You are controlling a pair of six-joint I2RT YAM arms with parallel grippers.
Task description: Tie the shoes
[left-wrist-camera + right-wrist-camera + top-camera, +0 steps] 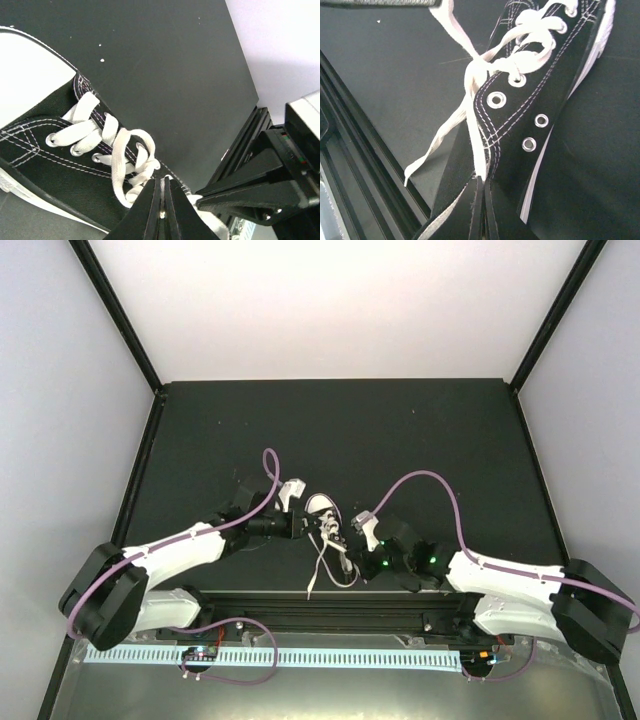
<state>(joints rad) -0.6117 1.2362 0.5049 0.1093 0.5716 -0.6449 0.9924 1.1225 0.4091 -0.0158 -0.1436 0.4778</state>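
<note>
One small black sneaker with a white toe cap lies on the black table between my two arms, toe pointing away. In the left wrist view the shoe shows its laced front, and my left gripper is shut on a white lace strand just below the crossings. From above, the left gripper sits at the shoe's left side. My right gripper is shut on another white lace running down past the shoe's collar. From above, the right gripper is at the shoe's near right.
A black metal rail runs along the near table edge, just on the near side of loose lace ends. The rail lies close to the near side of the right gripper. The right arm's body fills the left wrist view's right side. White walls enclose the table.
</note>
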